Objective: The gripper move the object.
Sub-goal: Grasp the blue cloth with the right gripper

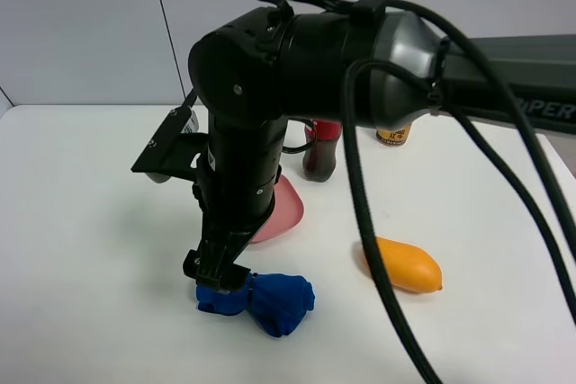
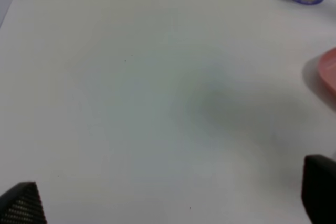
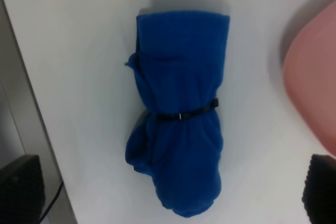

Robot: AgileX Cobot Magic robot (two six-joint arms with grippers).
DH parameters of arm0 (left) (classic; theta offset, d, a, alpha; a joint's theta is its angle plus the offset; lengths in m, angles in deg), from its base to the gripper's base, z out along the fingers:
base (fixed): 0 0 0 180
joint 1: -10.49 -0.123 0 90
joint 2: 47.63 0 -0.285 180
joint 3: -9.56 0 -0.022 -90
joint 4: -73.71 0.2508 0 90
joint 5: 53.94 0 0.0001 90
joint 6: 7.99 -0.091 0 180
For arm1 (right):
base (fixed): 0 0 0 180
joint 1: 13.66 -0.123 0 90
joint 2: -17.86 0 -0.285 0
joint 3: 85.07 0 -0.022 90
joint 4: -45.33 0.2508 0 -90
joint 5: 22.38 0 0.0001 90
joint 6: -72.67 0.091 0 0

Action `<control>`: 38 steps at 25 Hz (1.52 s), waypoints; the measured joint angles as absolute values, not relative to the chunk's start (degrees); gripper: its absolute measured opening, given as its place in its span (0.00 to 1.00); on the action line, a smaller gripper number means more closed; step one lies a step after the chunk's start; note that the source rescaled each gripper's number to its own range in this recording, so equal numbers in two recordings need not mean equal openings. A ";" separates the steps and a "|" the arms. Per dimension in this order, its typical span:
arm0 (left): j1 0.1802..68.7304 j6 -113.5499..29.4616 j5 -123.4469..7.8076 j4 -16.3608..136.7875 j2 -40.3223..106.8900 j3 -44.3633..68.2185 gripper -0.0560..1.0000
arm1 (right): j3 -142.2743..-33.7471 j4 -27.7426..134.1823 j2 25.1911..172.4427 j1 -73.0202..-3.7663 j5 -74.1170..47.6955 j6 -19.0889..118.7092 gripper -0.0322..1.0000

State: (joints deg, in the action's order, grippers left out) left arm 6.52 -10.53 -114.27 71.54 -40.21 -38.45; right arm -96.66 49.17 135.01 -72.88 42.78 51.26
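A blue rolled cloth bundle (image 1: 274, 301), tied with a thin black band, lies on the white table near the front. In the right wrist view the bundle (image 3: 178, 114) lies between the two dark fingertips (image 3: 18, 187). My right gripper (image 1: 220, 278) reaches across the middle and is moving above the bundle, open and not yet down around it. My left gripper (image 2: 170, 198) is open and empty over bare table; it is out of the exterior view.
A pink plate (image 1: 281, 213) lies just behind the bundle, also seen in the right wrist view (image 3: 315, 77). An orange oval object (image 1: 407, 264) lies to the right. A dark red bottle (image 1: 321, 150) and a small cup (image 1: 393, 136) stand at the back.
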 joint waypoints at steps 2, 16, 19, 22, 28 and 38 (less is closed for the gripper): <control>6.52 -10.53 -114.27 71.54 -40.21 -38.45 1.00 | -96.66 49.17 136.20 -73.33 44.32 51.20 1.00; 6.52 -10.53 -114.27 71.54 -40.21 -38.45 1.00 | -96.38 48.86 142.65 -73.74 45.84 49.72 1.00; 6.52 -10.53 -114.27 71.54 -40.21 -38.45 1.00 | -92.65 48.79 142.75 -73.74 42.69 48.99 1.00; 6.52 -10.53 -114.27 71.54 -40.21 -38.45 1.00 | -87.35 48.79 143.03 -73.74 37.87 48.44 1.00; 6.52 -10.53 -114.27 71.54 -40.21 -38.45 1.00 | -84.44 48.79 143.29 -73.74 28.82 47.85 1.00; 6.52 -10.53 -114.27 71.54 -40.21 -38.45 1.00 | -84.44 48.86 145.74 -72.57 23.29 47.85 0.93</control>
